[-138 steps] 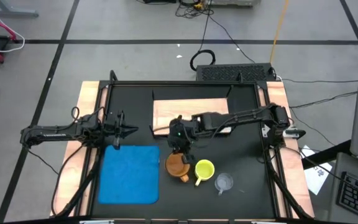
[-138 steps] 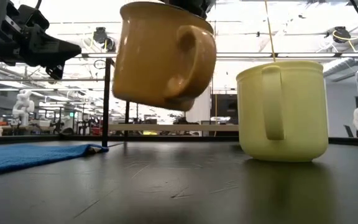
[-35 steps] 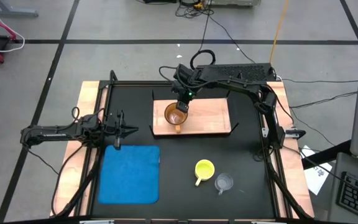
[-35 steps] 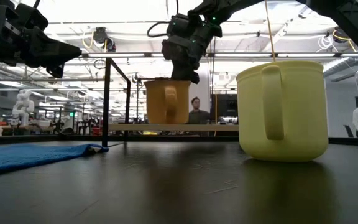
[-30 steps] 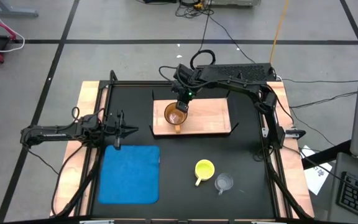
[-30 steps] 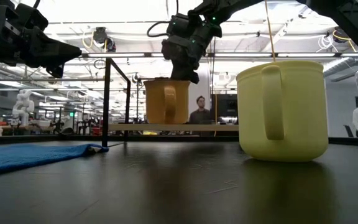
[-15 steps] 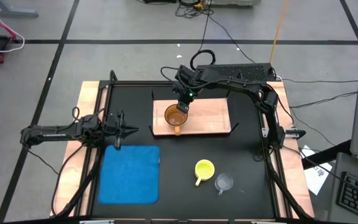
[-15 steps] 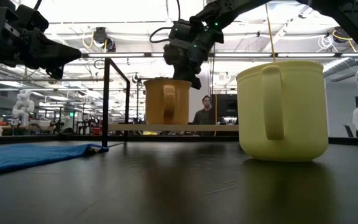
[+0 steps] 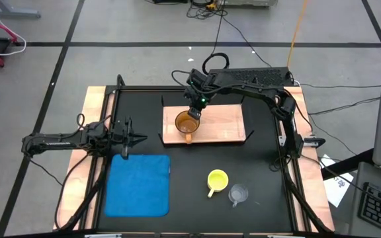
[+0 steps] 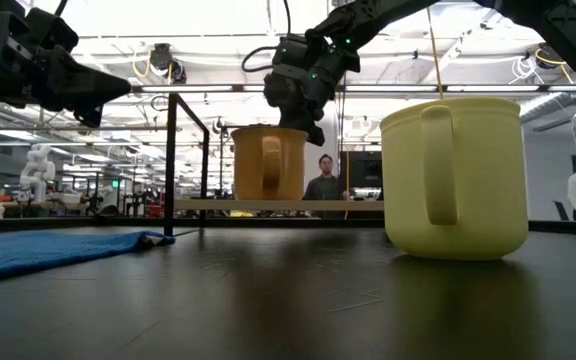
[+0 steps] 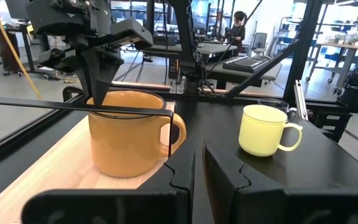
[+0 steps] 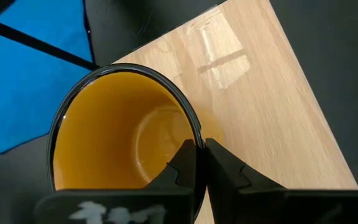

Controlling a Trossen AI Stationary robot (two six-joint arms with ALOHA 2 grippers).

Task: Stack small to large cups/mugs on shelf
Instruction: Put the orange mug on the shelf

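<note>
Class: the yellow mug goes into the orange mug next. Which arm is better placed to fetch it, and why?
Probably the right. The yellow mug stands on the right half of the table. The right gripper is at the orange mug on the shelf; the left gripper waits beyond the blue mat.

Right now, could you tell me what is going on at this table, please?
The right gripper pinches the rim of the orange mug, which stands upright on the shelf near its left end. The yellow mug and the glass cup wait on the black table, side by side. The left gripper hangs idle above the blue mat, fingers shut.
</note>
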